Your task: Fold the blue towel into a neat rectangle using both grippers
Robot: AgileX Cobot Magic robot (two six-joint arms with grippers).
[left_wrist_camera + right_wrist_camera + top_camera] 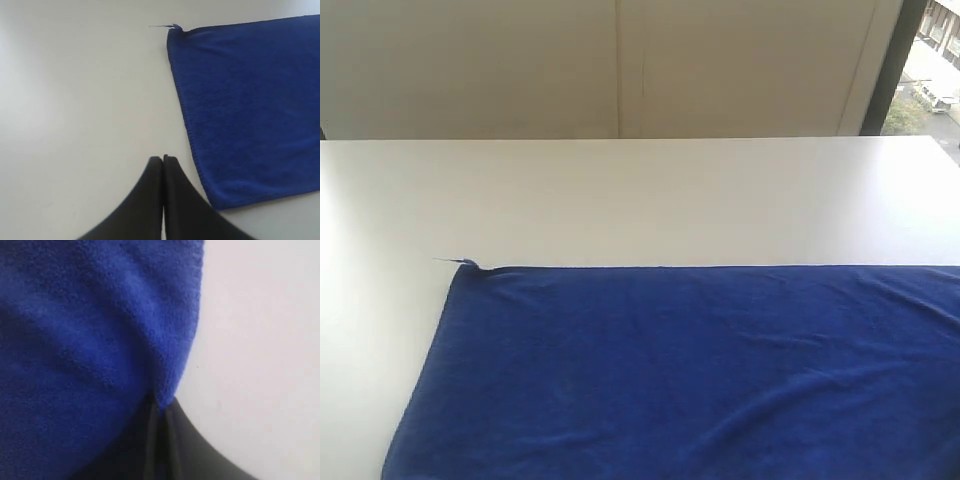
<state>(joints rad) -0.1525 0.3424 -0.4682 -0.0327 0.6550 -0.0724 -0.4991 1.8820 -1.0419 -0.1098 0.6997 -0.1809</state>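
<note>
The blue towel [700, 370] lies spread flat on the white table [640, 200], filling the near part of the exterior view and running off its right and bottom edges. Neither gripper shows in that view. In the left wrist view my left gripper [163, 158] is shut with nothing in it, over bare table just beside the towel's [250, 110] side edge, near one corner. In the right wrist view my right gripper [160, 407] is shut on the hem of the towel [85, 340]. The cloth bunches up from the jaw tips and hides most of that view.
A loose thread [450, 261] sticks out from the towel's far left corner. The table's far edge [620, 140] meets a pale wall. A dark window frame [890, 70] stands at the far right. Bare table surface [370, 350] lies left of the towel.
</note>
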